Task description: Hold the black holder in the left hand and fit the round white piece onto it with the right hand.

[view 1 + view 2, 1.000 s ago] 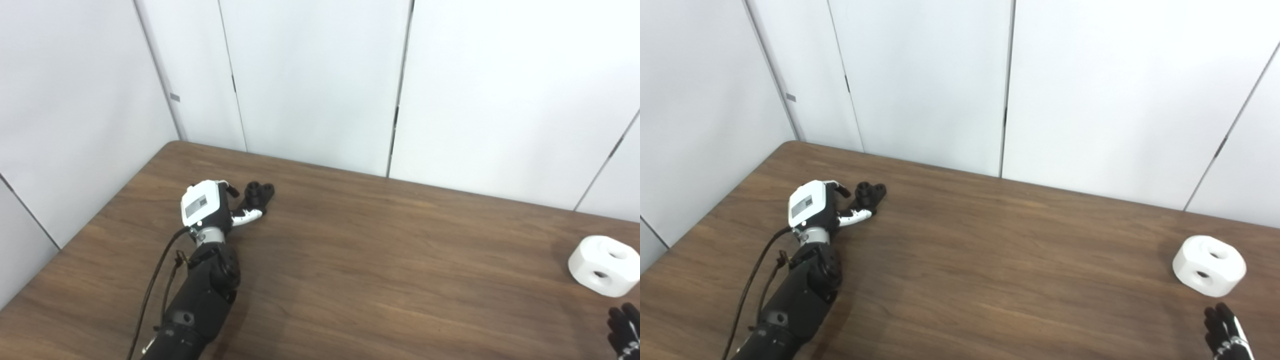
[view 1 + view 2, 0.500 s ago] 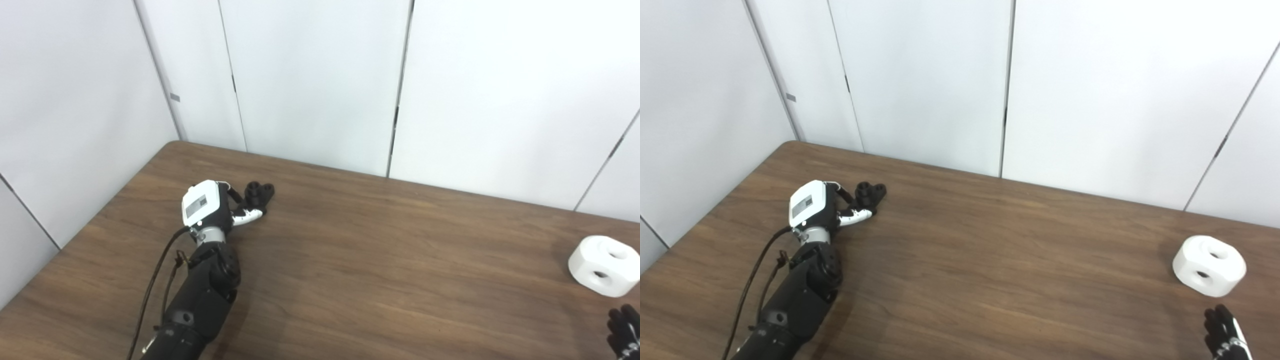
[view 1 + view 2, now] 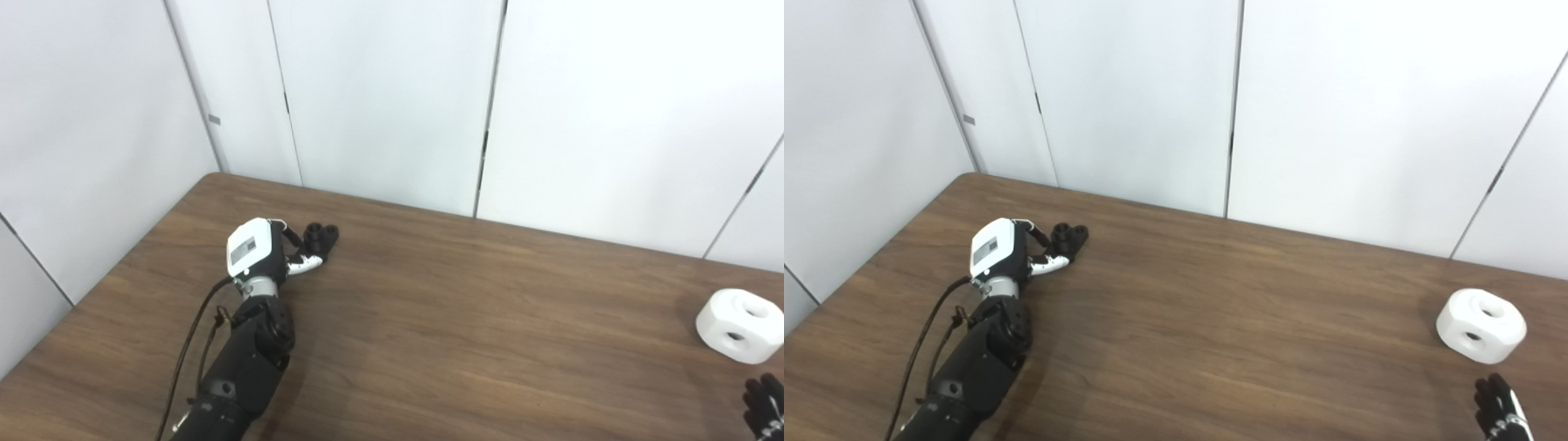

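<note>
Two parts on the wood table point(image 3: 465, 318), well apart. Black holder point(image 3: 320, 236) sits at far left, near the back edge. Left hand point(image 3: 260, 254) is right at it, fingers point(image 3: 1036, 234) curled round its near side w/ thumb below; can't tell if it's actually gripping. Round white piece point(image 3: 1481, 325) lies far right, two holes showing. Right hand point(image 3: 1502, 416) pokes in just below it, not touching, fingers apart, holding nothing.

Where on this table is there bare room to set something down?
The wide middle of the table, between the black holder at the left robot hand and the round white piece, is bare. It is crowded only around those, with the right robot hand near the white piece.
</note>
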Tool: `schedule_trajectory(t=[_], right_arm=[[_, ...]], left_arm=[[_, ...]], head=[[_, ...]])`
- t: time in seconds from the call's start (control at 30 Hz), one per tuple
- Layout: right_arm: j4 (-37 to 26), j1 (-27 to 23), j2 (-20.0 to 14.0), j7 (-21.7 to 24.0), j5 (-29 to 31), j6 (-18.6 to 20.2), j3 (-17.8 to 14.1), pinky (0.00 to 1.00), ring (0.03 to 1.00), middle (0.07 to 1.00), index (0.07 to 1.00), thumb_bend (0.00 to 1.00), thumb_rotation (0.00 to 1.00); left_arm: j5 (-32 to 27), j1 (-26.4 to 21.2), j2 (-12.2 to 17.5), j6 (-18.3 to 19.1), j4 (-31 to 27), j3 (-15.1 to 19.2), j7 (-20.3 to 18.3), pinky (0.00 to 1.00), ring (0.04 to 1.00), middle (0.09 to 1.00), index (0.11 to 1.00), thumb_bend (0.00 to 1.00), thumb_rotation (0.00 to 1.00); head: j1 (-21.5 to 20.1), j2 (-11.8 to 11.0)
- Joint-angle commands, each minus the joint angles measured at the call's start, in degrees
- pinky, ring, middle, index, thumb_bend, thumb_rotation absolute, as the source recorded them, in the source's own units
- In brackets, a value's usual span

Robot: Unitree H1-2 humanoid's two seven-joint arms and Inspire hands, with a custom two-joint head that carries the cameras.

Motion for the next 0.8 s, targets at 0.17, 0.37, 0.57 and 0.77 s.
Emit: schedule_trajectory(t=[0.17,0.37,0.57,0.77], right_arm=[[2.66,3.02,0.67,0.05,-0.12,-1.02,0.22,1.0,0.972,0.953,0.972,0.65,0.96],[2.42,3.03,0.74,0.0,-0.38,-0.83,0.34,1.0,0.976,0.953,0.973,0.63,0.97],[2.42,2.96,0.97,-0.11,-0.94,-1.23,0.56,1.0,0.97,0.947,0.969,0.65,0.97],[2.01,3.04,1.43,-0.53,-1.78,-0.82,0.71,0.97,0.956,0.94,0.958,0.66,0.97]], left_arm=[[-1.19,-1.18,1.75,-1.38,-1.79,0.14,0.69,0.93,0.873,0.773,0.483,0.52,0.05],[-2.03,-0.45,1.84,-1.98,-2.72,-0.62,-0.49,0.9,0.861,0.768,0.484,0.52,0.05],[-3.94,1.59,0.53,-2.06,-6.46,-1.33,-3.45,0.9,0.871,0.779,0.484,0.52,0.05],[-3.81,5.55,-0.63,-0.53,-14.14,-4.38,-8.86,0.78,0.879,0.789,0.486,0.52,0.05]], head=[[-0.12,0.04],[-0.76,0.3],[-1.62,0.48],[-2.53,0.8]])
